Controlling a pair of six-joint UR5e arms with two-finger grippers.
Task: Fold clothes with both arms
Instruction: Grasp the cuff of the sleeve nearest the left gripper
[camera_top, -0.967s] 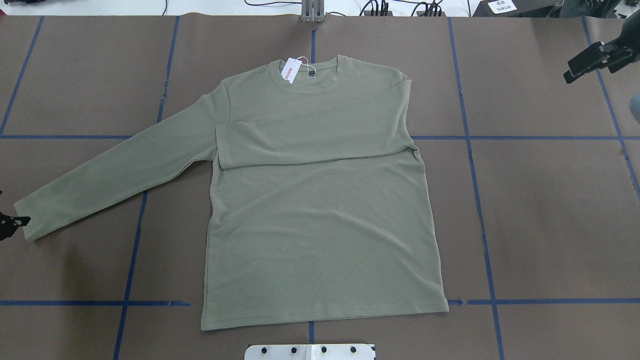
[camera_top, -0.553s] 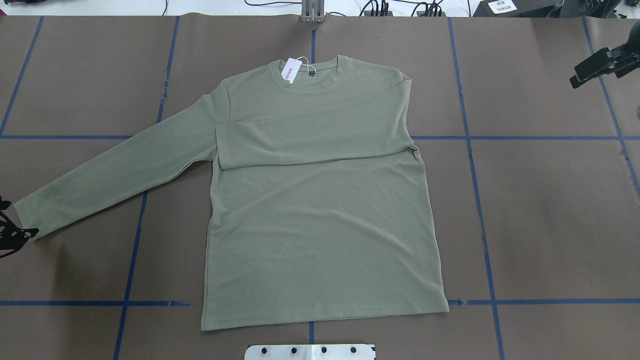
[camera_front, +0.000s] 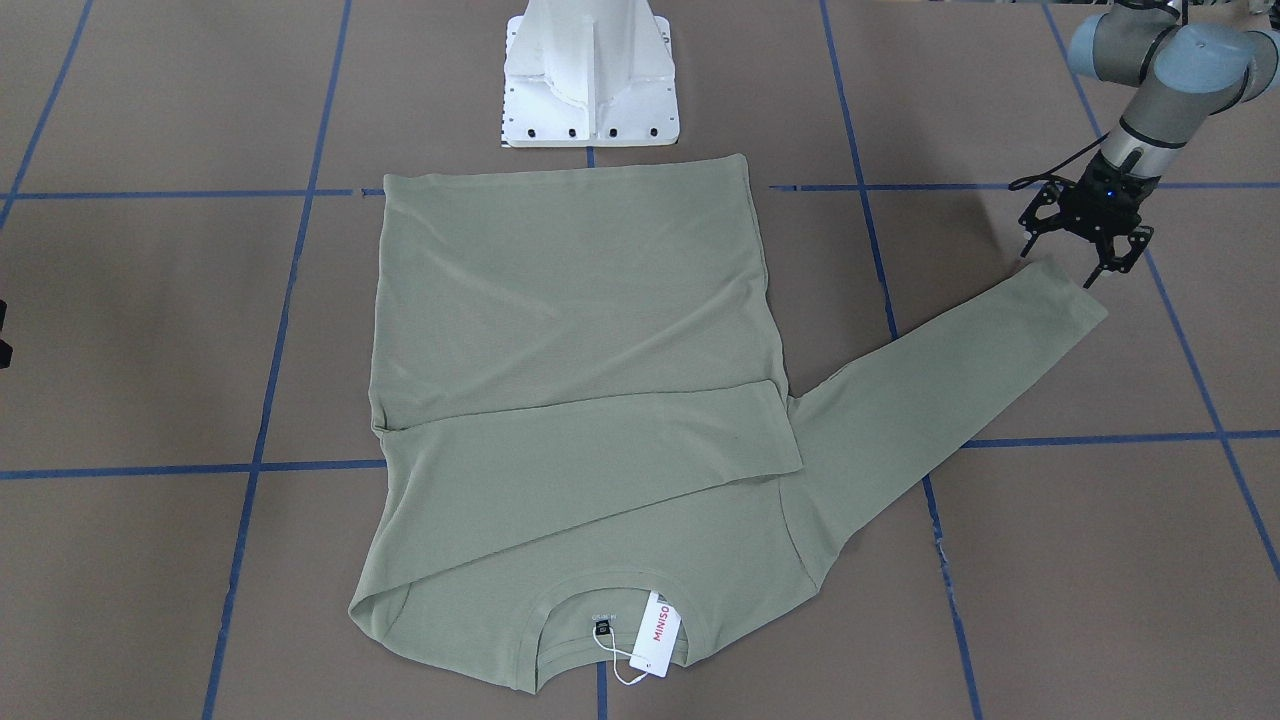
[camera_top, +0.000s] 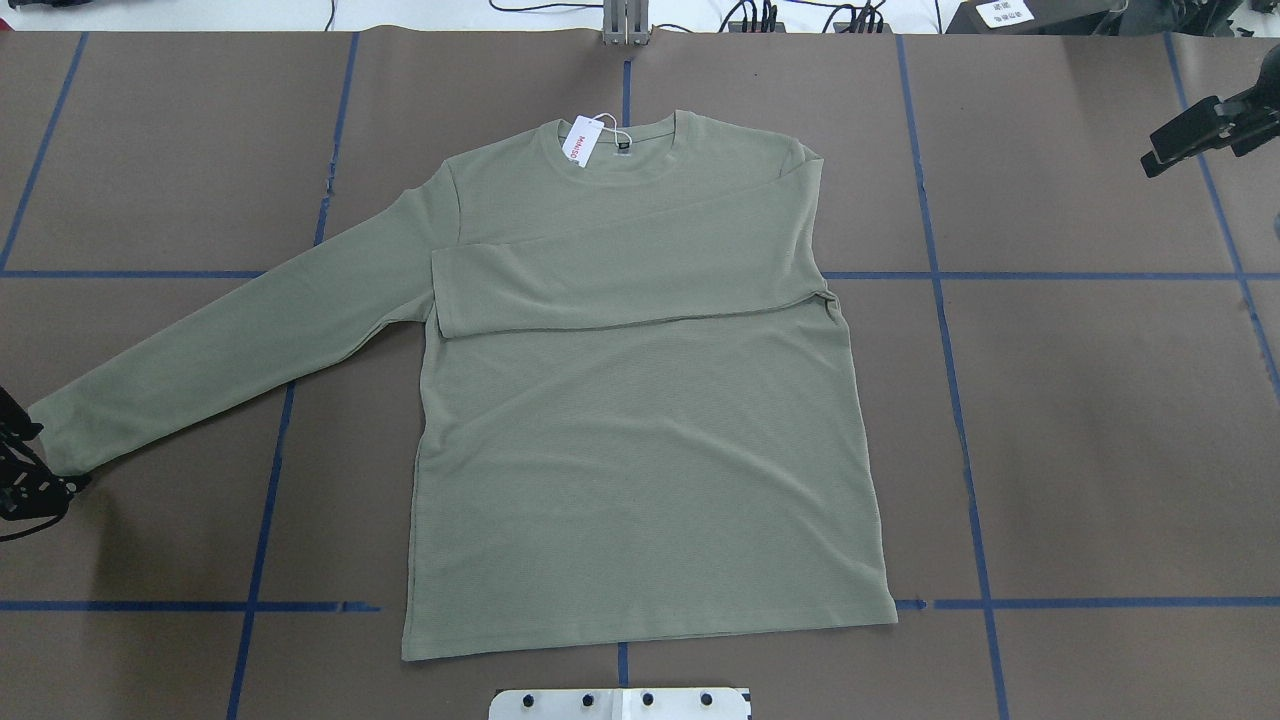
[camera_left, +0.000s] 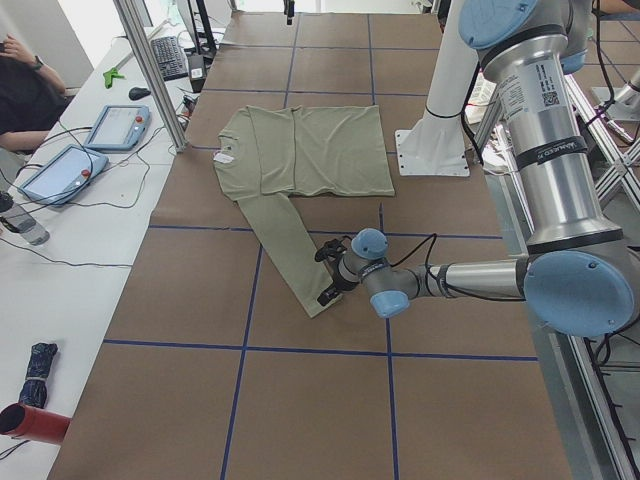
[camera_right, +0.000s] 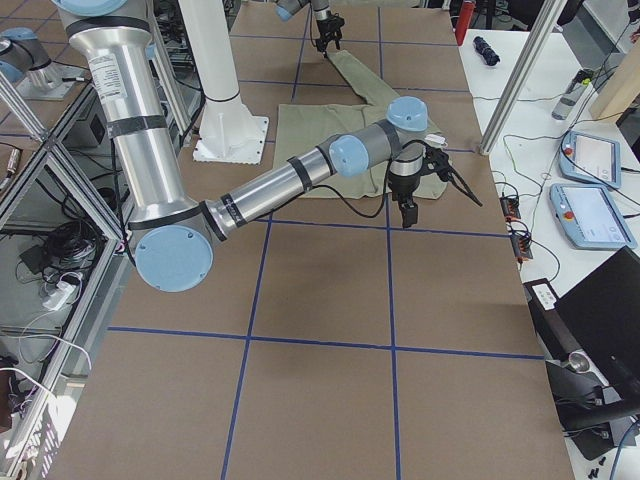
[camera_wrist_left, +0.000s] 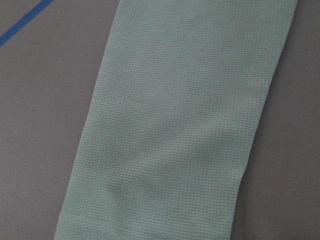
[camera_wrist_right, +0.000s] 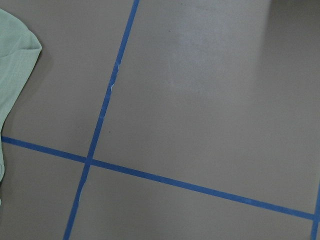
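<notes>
The sage-green long-sleeved shirt (camera_top: 640, 450) lies flat on the brown table, neck and white MINISO hang tag (camera_top: 578, 140) at the far side. One sleeve (camera_top: 620, 275) is folded across the chest. The other sleeve (camera_top: 230, 340) stretches out towards my left gripper (camera_top: 52, 458). That gripper is open and low, its two fingers on either side of the cuff (camera_front: 1075, 290). The left wrist view shows only the cuff (camera_wrist_left: 160, 200), no fingers. My right gripper (camera_top: 1160, 160) hangs open and empty above bare table, well off the shirt's other side.
The white pedestal base (camera_front: 590, 80) stands just behind the shirt's hem. Blue tape lines (camera_top: 960, 420) grid the brown table cover. A side bench beyond the far edge holds teach pendants (camera_left: 90, 140) and cables; a person sits there.
My left gripper has moved in along the table's edge until its fingers straddle the cuff, and the cuff has not shifted. My right gripper drifted a little outward, then held still.
</notes>
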